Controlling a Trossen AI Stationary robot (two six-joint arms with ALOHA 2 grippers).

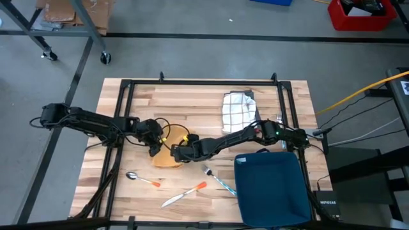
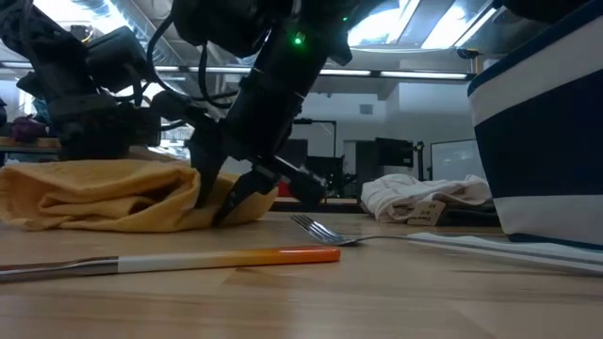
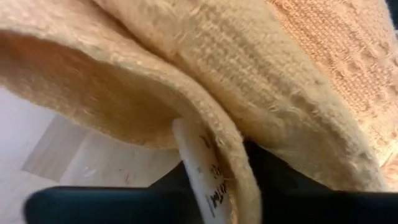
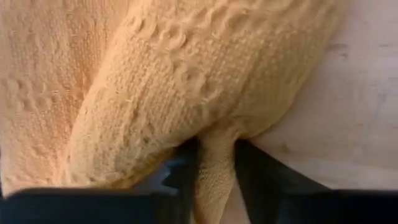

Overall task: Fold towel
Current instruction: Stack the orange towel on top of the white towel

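- The yellow towel (image 1: 167, 158) lay bunched near the middle of the wooden worktop (image 1: 192, 102), between the two arms.
- The left hand (image 1: 153, 145) sat at the towel's left edge; the left wrist view showed a fold of cloth and a white tag (image 3: 202, 174) caught between its fingers. The tag carried dark writing too blurred to read.
- The right hand (image 1: 179, 153) met the towel's right edge; the right wrist view showed a narrow fold pinched between its fingers (image 4: 180, 168).
- The high view showed a checked cloth (image 1: 239, 108) farther back, a blue bin (image 1: 271, 185) at the right, and a spoon (image 1: 142, 179).
- The low view showed a knife (image 2: 179, 261) with an orange handle and a fork (image 2: 320, 229) in front of the towel.
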